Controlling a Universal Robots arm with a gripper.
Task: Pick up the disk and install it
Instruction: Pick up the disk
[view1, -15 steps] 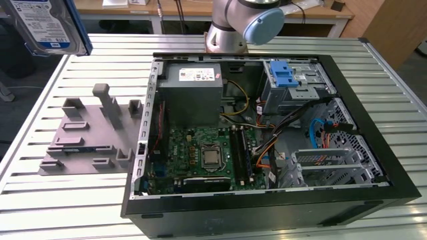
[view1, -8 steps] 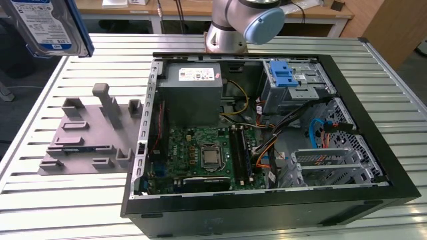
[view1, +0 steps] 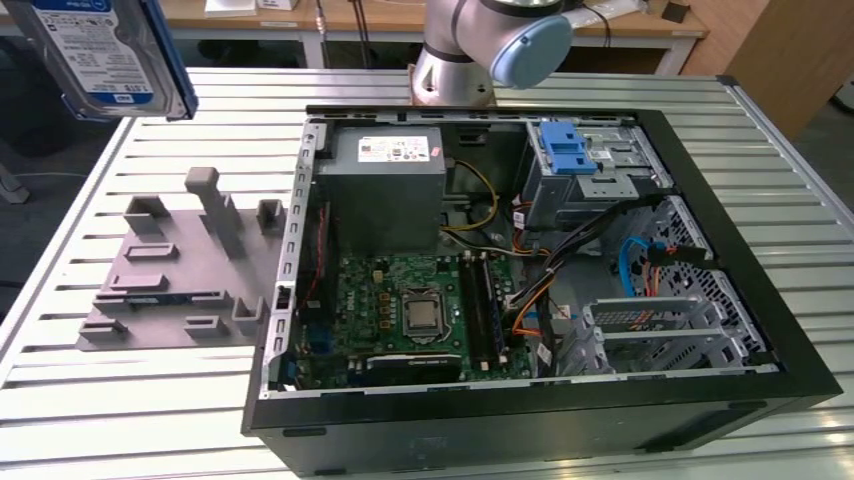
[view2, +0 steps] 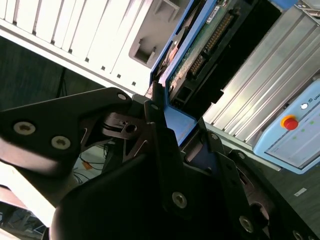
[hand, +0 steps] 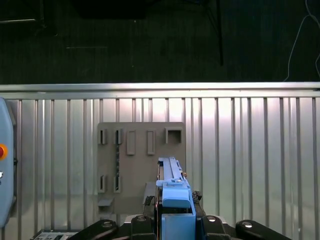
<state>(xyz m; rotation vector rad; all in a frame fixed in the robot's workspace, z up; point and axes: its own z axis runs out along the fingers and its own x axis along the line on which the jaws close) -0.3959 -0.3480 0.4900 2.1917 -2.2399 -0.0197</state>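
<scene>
Silver-cased, with a blue-and-white label and a blue carrier frame, the disk (view1: 96, 52) hangs in the air at the exterior view's upper left, clamped at one end by the gripper (view2: 175, 120). Beneath it lie the grey fixture plate (hand: 135, 160) and the slatted table (view1: 134, 400). The open computer case (view1: 534, 430) stands well apart, leaving free air round the disk's edges.

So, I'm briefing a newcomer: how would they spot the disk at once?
Start at the open computer case on the slatted table. Toward the exterior view's left, over the grey fixture plate, the disk is held aloft: flat, blue-and-white label, blue frame.
</scene>
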